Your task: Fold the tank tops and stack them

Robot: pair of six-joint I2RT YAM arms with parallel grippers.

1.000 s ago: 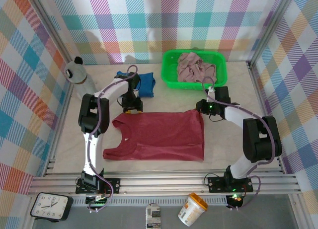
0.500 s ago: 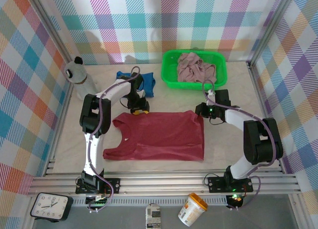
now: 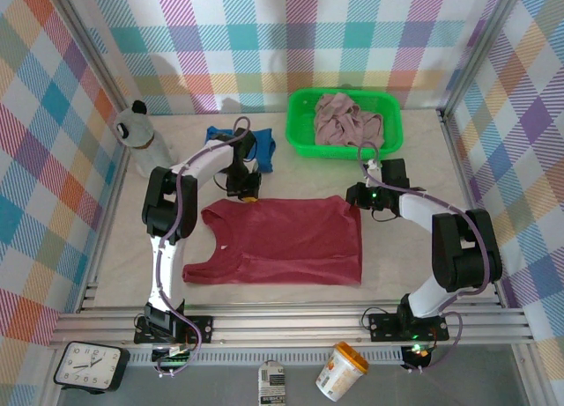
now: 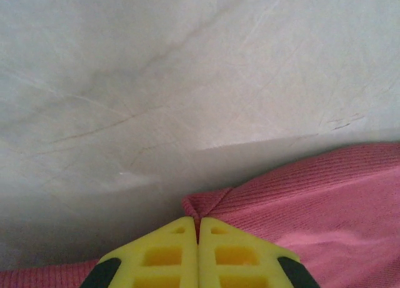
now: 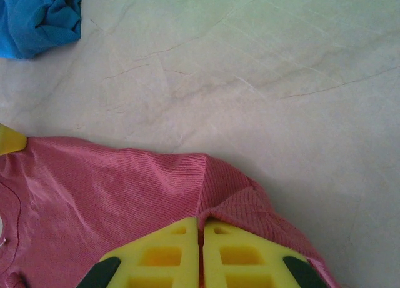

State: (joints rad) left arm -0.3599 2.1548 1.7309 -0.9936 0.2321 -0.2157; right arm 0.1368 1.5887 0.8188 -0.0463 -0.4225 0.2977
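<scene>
Red top is lying spread out flat on the worktop, pretty much dead center. The straps and neck point to the left side and the straight hem is on the right. Both arms are down on its far edge, one left of the middle and one at the right end.

The left fingers sit on the far edge, well in from the far-left corner. From the left wrist cam those fingers are pressed tight together, no gap at all. A little pucker of the red top runs straight into the seam between the tips, so it looks pinched there. Bare worktop takes up the rest of that view beyond the cloth edge.

The right fingers are at the far-right corner, by the hem. Same deal on the right wrist cam: the fingers are closed together, with a raised ridge of the red top bunching up right where the tips meet. So they're clamped on that corner. The cloth spreads away to the left of the tips and is mostly smooth.

The other two: the blue top is a folded-ish lump on the worktop just behind the left fingers, apart from the red one. It also shows in the right wrist cam's top-left corner. The pink top is heaped loosely in the green basket at the back, just behind the right arm.
</scene>
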